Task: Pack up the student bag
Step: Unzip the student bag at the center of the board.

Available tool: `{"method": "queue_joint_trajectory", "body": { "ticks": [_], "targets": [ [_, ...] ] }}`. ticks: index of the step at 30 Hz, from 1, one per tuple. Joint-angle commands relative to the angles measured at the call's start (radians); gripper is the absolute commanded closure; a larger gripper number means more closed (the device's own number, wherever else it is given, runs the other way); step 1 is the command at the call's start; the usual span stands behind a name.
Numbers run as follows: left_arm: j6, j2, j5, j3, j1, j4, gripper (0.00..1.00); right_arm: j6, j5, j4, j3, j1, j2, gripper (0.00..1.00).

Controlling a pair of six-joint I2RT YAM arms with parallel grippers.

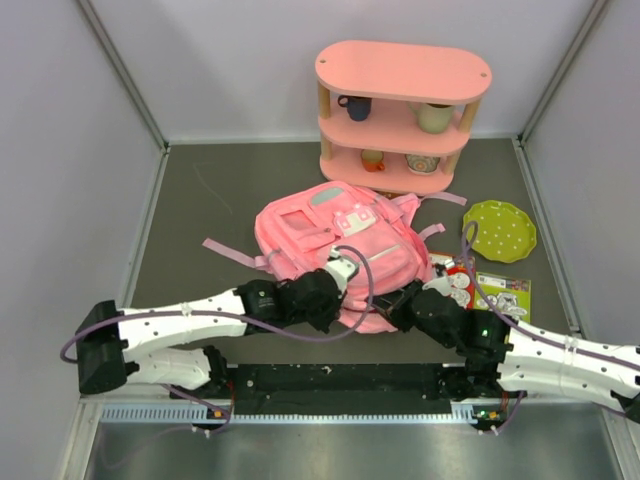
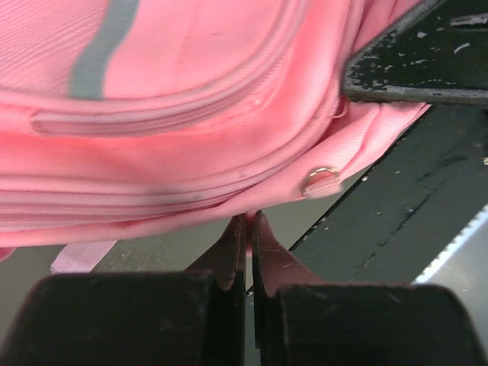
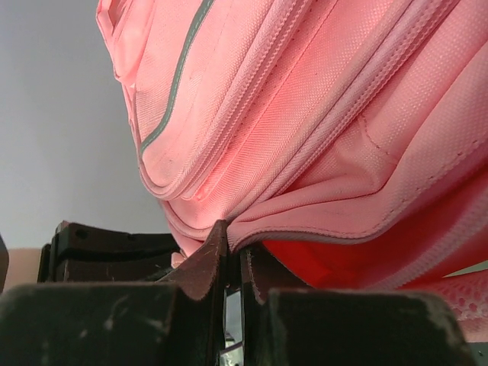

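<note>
The student bag (image 1: 335,235), a soft pink backpack, lies front up in the middle of the dark table. My left gripper (image 1: 345,264) is at its near edge. In the left wrist view the left gripper (image 2: 249,220) is shut, with a sliver of the pink student bag (image 2: 191,91) pinched between the tips; a metal ring (image 2: 321,181) sits just to the right. My right gripper (image 1: 404,298) is at the bag's near right corner. In the right wrist view the right gripper (image 3: 235,238) is shut on the piped rim of the student bag (image 3: 305,114), held up over a red-lit gap.
A rigid pink three-tier shelf (image 1: 402,72) with cups stands at the back. A green dotted plate (image 1: 500,230) lies to the right, with a green printed card (image 1: 503,293) and a small red-and-white item (image 1: 457,277) close to my right arm. Grey walls enclose the table.
</note>
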Motion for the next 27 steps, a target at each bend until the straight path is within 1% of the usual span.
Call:
{"method": "queue_joint_trajectory", "body": {
  "ticks": [1,2,3,4,5,6,9,11,13,14,17,18,19,21,22,27],
  "targets": [
    [-0.092,-0.164,0.236,-0.172,0.164,0.138,1.00,-0.017,0.101,0.012,0.029,-0.012,-0.041,1.00],
    [-0.147,-0.200,0.326,-0.216,0.178,0.197,1.00,-0.020,0.103,0.013,0.027,-0.012,-0.044,1.00],
    [-0.179,-0.264,0.343,-0.255,0.185,0.256,1.00,-0.023,0.103,0.011,0.025,-0.012,-0.044,1.00],
    [-0.210,-0.289,0.359,-0.313,0.201,0.297,1.00,-0.025,0.104,0.014,0.024,-0.012,-0.047,1.00],
    [-0.268,-0.312,0.408,-0.339,0.207,0.378,1.00,-0.023,0.098,0.016,0.024,-0.014,-0.048,1.00],
    [-0.297,-0.341,0.427,-0.361,0.213,0.418,1.00,-0.025,0.098,0.022,0.019,-0.012,-0.047,1.00],
    [-0.409,-0.352,0.481,-0.422,0.218,0.570,1.00,-0.031,0.087,0.049,0.009,-0.012,-0.045,1.00],
    [-0.487,-0.347,0.494,-0.459,0.218,0.688,1.00,-0.035,0.078,0.068,0.007,-0.012,-0.041,1.00],
    [-0.535,-0.343,0.508,-0.499,0.230,0.768,1.00,-0.039,0.070,0.075,0.004,-0.012,-0.041,1.00],
    [-0.593,-0.344,0.513,-0.514,0.236,0.852,1.00,-0.046,0.064,0.083,0.002,-0.012,-0.041,1.00],
    [-0.719,-0.349,0.530,-0.588,0.276,0.978,1.00,-0.054,0.060,0.095,0.001,-0.011,-0.041,1.00],
    [-0.753,-0.360,0.527,-0.638,0.294,1.062,1.00,-0.057,0.057,0.098,-0.001,-0.012,-0.041,1.00],
    [-0.826,-0.364,0.518,-0.666,0.302,1.116,1.00,-0.057,0.055,0.100,-0.001,-0.012,-0.039,1.00],
    [-0.883,-0.383,0.484,-0.720,0.313,1.175,1.00,-0.058,0.049,0.106,-0.002,-0.012,-0.038,1.00],
    [-0.926,-0.392,0.469,-0.732,0.313,1.170,1.00,-0.060,0.046,0.111,-0.004,-0.012,-0.039,1.00],
    [-1.020,-0.450,0.392,-0.797,0.311,1.146,1.00,-0.066,0.035,0.132,-0.008,-0.012,-0.025,1.00]
  ]
}}
